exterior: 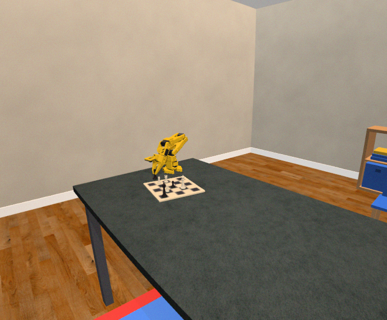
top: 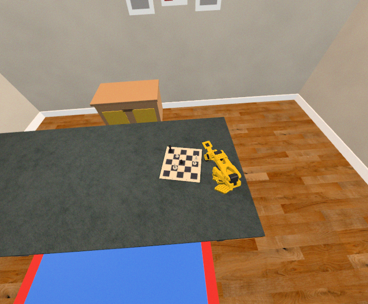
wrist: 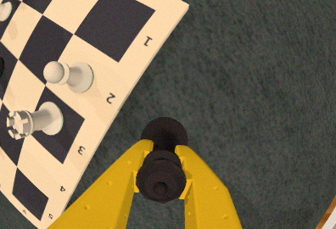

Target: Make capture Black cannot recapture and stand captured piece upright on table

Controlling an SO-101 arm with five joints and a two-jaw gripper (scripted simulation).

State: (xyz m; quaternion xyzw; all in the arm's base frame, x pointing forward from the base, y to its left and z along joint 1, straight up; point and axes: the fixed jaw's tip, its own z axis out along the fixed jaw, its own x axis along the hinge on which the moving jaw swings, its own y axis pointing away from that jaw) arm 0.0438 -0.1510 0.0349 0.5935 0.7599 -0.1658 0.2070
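Wrist view: claw (wrist: 163,178) clamped on black pawn (wrist: 161,177) over dark table (wrist: 254,47), beside chessboard (wrist: 126,70); wood floor (top: 308,212).

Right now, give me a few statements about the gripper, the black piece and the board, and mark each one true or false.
1. The gripper is shut on a black pawn. True.
2. The pawn hangs over the chessboard. False: it is over the dark table, beside the board's rank-numbered edge.
3. A white pawn stands on the board. True.
4. The gripper is open. False: it grips the pawn.
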